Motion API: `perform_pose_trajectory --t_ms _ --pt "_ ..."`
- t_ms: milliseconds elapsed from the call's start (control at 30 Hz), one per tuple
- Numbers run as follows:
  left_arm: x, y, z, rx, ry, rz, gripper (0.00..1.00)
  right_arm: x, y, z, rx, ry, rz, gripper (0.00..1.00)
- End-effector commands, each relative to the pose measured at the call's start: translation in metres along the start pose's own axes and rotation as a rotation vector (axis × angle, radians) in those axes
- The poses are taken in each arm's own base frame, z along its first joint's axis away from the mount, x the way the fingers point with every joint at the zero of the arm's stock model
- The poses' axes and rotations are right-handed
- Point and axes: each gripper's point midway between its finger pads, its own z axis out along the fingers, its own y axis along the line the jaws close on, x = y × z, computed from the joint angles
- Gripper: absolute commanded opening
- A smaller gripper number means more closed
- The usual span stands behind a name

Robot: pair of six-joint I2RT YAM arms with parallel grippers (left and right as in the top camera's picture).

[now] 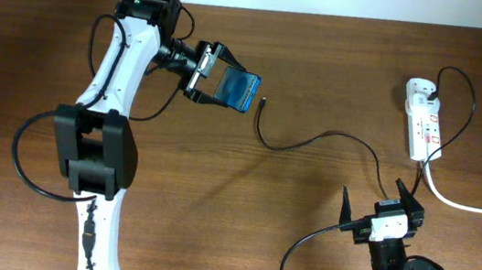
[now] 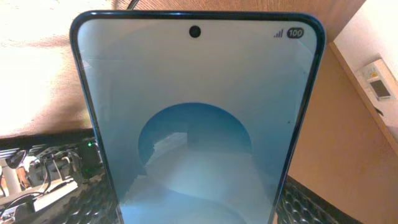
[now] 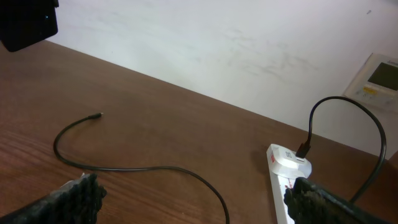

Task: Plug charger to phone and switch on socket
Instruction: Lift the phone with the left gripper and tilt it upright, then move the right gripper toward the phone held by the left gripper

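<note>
My left gripper [image 1: 217,87] is shut on the phone [image 1: 238,89], a blue-screened smartphone held above the table at the upper left; its screen fills the left wrist view [image 2: 196,124], between the two fingers. The charger cable [image 1: 314,140] lies on the table, its small plug tip [image 1: 264,103] just right of the phone and apart from it. It also shows in the right wrist view [image 3: 124,167], tip at the left [image 3: 97,115]. The white socket strip [image 1: 422,120] lies at the far right, also in the right wrist view [image 3: 283,177]. My right gripper [image 1: 380,201] is open and empty near the front edge.
A thick white cord [image 1: 471,209] runs from the socket off the right edge. A black cable loops into the socket's top end [image 1: 463,89]. A white wall [image 3: 217,43] stands behind the table's far edge.
</note>
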Motion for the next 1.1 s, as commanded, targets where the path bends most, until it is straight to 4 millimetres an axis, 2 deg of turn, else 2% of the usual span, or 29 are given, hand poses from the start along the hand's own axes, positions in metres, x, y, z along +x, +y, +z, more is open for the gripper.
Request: perform_pose_trajectory --t_ms 0,533,700,800,900,1067 --pt "0.012 -0.011 -0.007 0.044 0.038 0.012 0.0 0.002 0.001 0.0 -0.003 0.004 0.015 0.98" --pt "0.015 -0.01 -0.006 0.04 0.048 -0.007 0.0 0.002 0.001 0.0 -0.002 0.003 0.015 0.98" --pt "0.011 -0.001 0.003 -0.023 -0.004 -0.01 0.0 -0.001 0.0 0.0 0.001 -0.012 0.012 0.98" --pt "0.006 0.014 0.009 -0.105 -0.069 -0.034 0.0 -0.008 0.008 -0.001 -0.047 -0.045 0.012 0.98" --pt "0.006 0.021 0.017 -0.155 -0.105 -0.024 0.0 -0.018 0.015 -0.002 -0.099 -0.082 0.098 0.98" --pt "0.008 0.023 0.023 -0.179 -0.116 -0.012 0.0 -0.023 0.014 -0.002 -0.106 -0.095 0.251 0.98"
